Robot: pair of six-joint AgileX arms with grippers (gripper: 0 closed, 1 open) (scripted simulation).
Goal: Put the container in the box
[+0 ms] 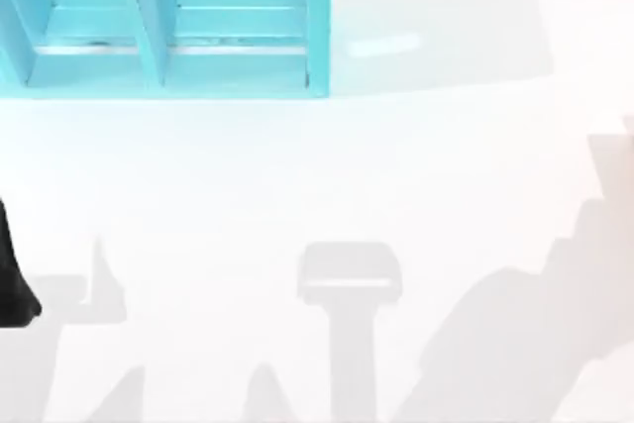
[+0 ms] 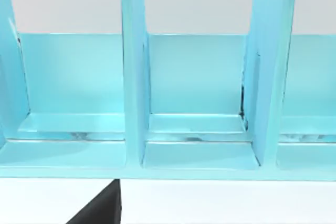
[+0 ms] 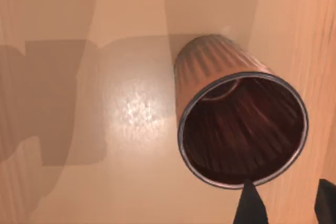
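Top view showed a turquoise box (image 1: 163, 22) at the far left of the white table (image 1: 327, 175), split by upright dividers into compartments that stood open toward the camera. A dark part of the left arm (image 1: 12, 279) sat at the left edge of the table, well apart from the box. Grey shadows of the arms lay across the near half of the table.

Left wrist view faced the box (image 2: 197, 77) head on, its dividers upright and its compartments holding nothing, with a dark piece of the left gripper (image 2: 100, 211) at the lower edge; whether those jaws were open or shut could not be told.

Right wrist view looked down on the container (image 3: 239, 119), a ribbed copper-brown cup with a dark inside and a silvery rim, standing on a brown-looking surface (image 3: 79, 129). Two dark fingertips (image 3: 252, 205) of the right gripper (image 3: 289, 203) showed just beside the container's rim, spread apart, holding nothing. One tip lay close against the rim; whether it touched could not be told.
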